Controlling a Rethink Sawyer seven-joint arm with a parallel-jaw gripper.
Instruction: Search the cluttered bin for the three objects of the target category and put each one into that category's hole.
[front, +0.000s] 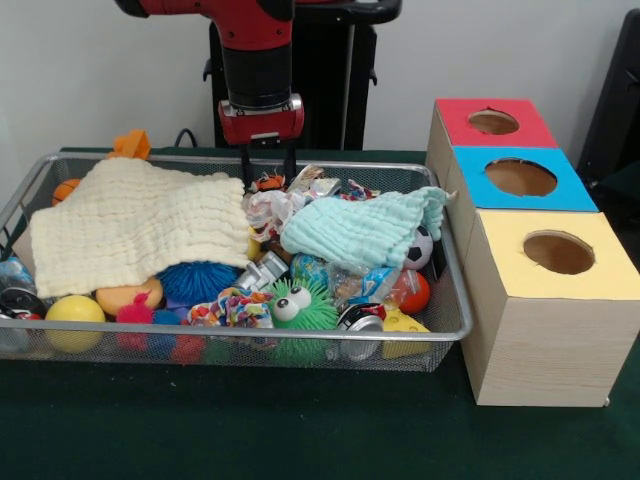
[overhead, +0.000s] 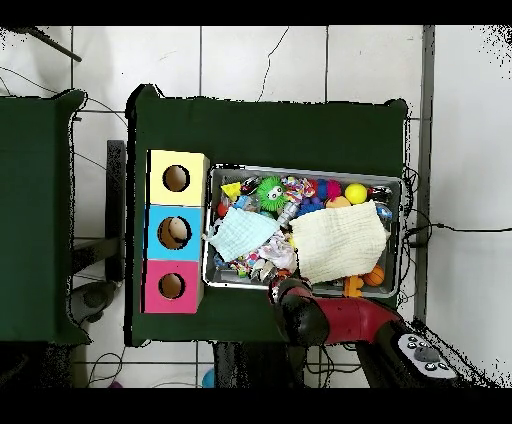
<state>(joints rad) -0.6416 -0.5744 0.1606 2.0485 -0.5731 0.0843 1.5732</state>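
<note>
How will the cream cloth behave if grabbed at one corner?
Likely floppy: the cream cloth drapes over the toys and sags at its edges. Probably light, since it is thin waffle fabric. Lifting it may drag or uncover the blue spiky ball tucked under its edge.

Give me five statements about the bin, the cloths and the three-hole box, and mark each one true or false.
1. The cream cloth lies over toys in the wire bin. True.
2. The yellow-topped box section stands nearest the camera in the front view. True.
3. The gripper is above the red-topped hole. False: it hangs at the bin's far edge, away from the box.
4. The green fuzzy toy with eyes lies on the table outside the bin. False: it is inside the bin, near the front wall.
5. The light blue cloth lies on the side of the bin nearer the box. True.
</note>
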